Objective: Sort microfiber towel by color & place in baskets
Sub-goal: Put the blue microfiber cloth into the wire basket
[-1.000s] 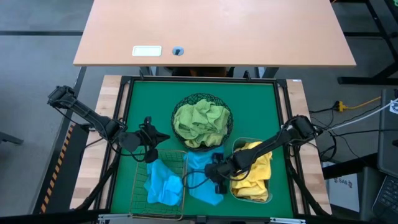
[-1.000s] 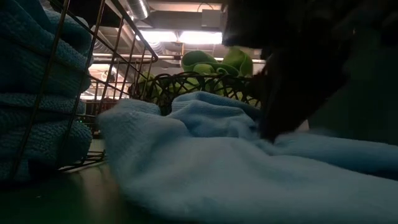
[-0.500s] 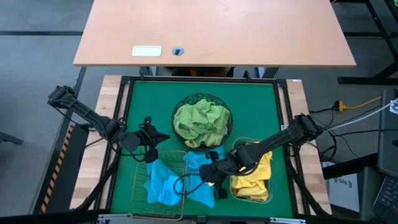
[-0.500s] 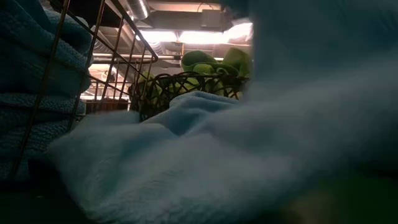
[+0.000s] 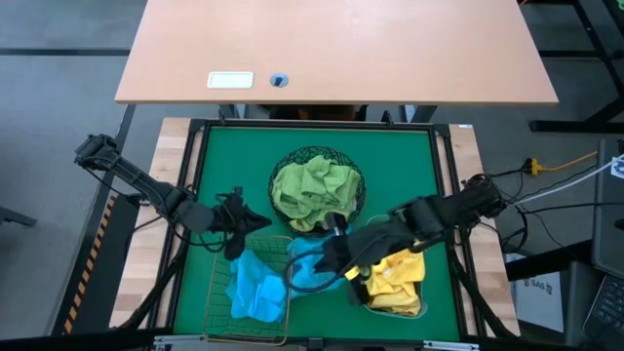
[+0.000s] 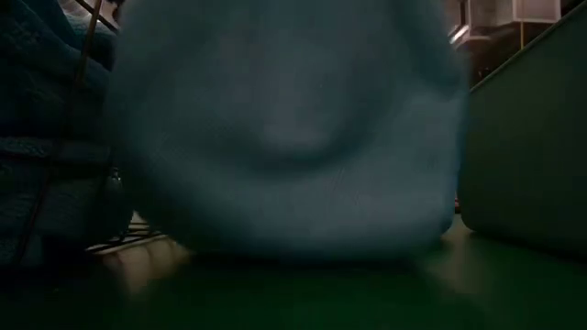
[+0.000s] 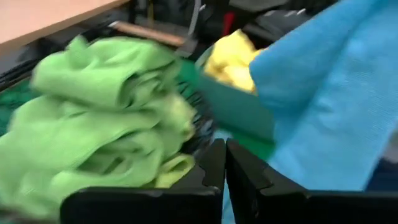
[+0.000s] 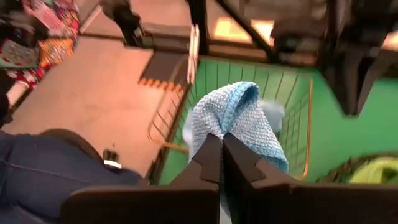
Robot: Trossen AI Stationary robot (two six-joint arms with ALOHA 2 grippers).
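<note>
- I see the blue towel (image 5: 310,271) as a soft, nubbly sky-blue cloth, bunched and lifted at lower centre of the high view, between the copper basket (image 5: 216,310) and the plastic tub (image 5: 363,292).
- My right gripper (image 5: 331,255) is pinching the blue towel, its fingers pressed together on a fold; in the right wrist view the cloth (image 8: 236,121) rises in a hump just past the fingertips.
- In the low view the hanging cloth (image 6: 284,137) fills most of the frame and blocks nearly everything behind it.
- More blue towels (image 5: 255,288) lie crumpled in the copper basket at lower left of the high view.
- Green towels (image 5: 314,193) are heaped in the black mesh bowl (image 5: 292,161) at centre; yellow towels (image 5: 398,275) fill the tub at lower right.
- My left gripper (image 5: 237,242) hangs just above the copper basket's upper rim, fingers pressed together on nothing.
- The green surface (image 5: 234,166) carries all three baskets; a bare wooden desk (image 5: 341,44) lies across the top of the high view.
- In the right wrist view a person's leg in blue trousers (image 8: 56,171) shows at lower left, beyond the surface.
</note>
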